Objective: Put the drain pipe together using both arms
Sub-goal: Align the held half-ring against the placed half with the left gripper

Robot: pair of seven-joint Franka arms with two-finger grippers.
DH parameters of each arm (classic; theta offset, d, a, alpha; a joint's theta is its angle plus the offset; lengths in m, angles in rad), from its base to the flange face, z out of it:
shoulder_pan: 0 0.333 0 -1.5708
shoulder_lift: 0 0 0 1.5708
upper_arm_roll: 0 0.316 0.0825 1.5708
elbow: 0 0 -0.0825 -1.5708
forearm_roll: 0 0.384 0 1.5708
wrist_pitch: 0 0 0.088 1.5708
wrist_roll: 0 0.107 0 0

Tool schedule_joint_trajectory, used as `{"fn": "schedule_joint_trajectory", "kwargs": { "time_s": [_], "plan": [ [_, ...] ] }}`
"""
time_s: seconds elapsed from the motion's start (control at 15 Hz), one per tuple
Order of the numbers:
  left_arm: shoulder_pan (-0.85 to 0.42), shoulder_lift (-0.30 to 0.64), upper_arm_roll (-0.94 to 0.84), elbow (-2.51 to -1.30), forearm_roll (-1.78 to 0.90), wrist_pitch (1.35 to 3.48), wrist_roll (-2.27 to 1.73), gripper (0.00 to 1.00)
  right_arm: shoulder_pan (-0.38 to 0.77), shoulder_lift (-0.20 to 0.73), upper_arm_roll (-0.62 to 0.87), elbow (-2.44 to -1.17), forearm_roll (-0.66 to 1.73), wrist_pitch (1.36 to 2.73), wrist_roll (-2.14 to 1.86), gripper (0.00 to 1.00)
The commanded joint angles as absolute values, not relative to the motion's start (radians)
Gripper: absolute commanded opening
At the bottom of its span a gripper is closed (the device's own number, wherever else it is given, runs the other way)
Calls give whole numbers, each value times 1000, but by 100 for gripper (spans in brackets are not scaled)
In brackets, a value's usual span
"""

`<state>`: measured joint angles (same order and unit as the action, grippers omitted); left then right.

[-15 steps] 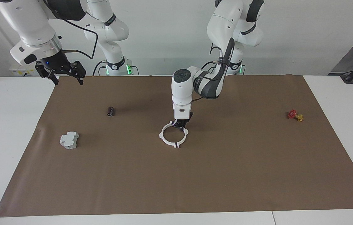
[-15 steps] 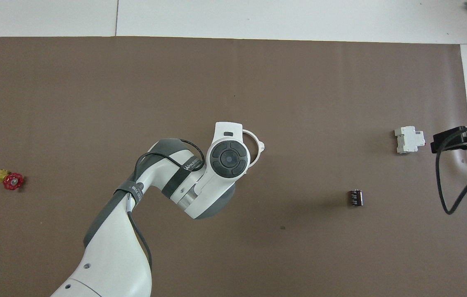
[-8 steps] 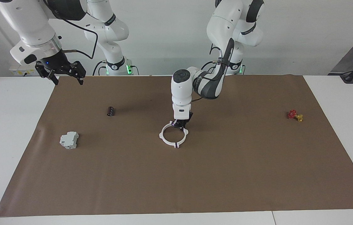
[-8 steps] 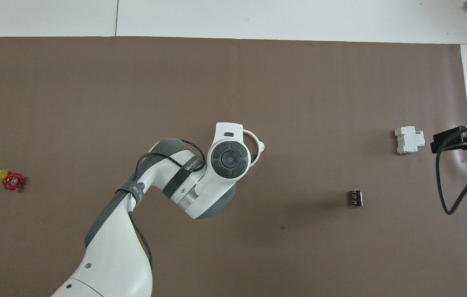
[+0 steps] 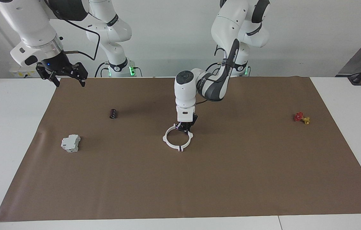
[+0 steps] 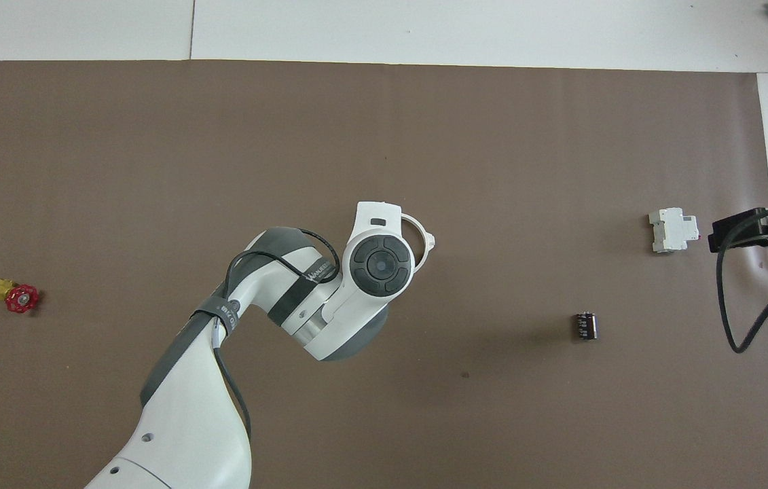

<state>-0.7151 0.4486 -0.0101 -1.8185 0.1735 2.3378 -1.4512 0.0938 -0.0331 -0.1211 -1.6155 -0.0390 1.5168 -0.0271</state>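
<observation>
The drain pipe (image 5: pixel 169 144) lies on the brown mat at mid-table as one white ring, its two halves meeting at paired tabs. My left arm reaches down from its base onto the part of the rim nearest the robots. There my left gripper (image 5: pixel 183 128) is shut on the drain pipe. In the overhead view the left wrist covers most of the ring, and only an arc of the drain pipe (image 6: pixel 422 231) shows beside it. My right gripper (image 5: pixel 70 83) hangs open and empty, raised over the mat's edge at the right arm's end, where it waits (image 6: pixel 737 231).
A grey boxy block (image 5: pixel 70 143) (image 6: pixel 673 229) and a small black cylinder (image 5: pixel 113 113) (image 6: pixel 585 325) lie toward the right arm's end. A red-and-yellow valve (image 5: pixel 301 118) (image 6: pixel 17 296) sits toward the left arm's end. The brown mat (image 5: pixel 231 179) covers the table.
My left wrist has shifted very slightly over the ring, still gripping it. The ring and the right arm have stayed where they were.
</observation>
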Motion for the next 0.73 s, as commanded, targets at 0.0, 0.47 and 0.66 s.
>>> {"fn": "schedule_joint_trajectory", "kwargs": {
  "time_s": [0.0,0.47,0.66],
  "plan": [
    [-729,459,-2,-1804,198,2350,-1466,0,89,-43,-121,-1623,-17,1536,-28,100],
    [-733,462,-2,-1802,207,2352,-1468,0,89,-43,-121,-1623,-17,1536,-28,100],
    [-735,462,-2,-1804,209,2352,-1468,0,89,-43,-121,-1623,-17,1536,-28,100]
  ]
}}
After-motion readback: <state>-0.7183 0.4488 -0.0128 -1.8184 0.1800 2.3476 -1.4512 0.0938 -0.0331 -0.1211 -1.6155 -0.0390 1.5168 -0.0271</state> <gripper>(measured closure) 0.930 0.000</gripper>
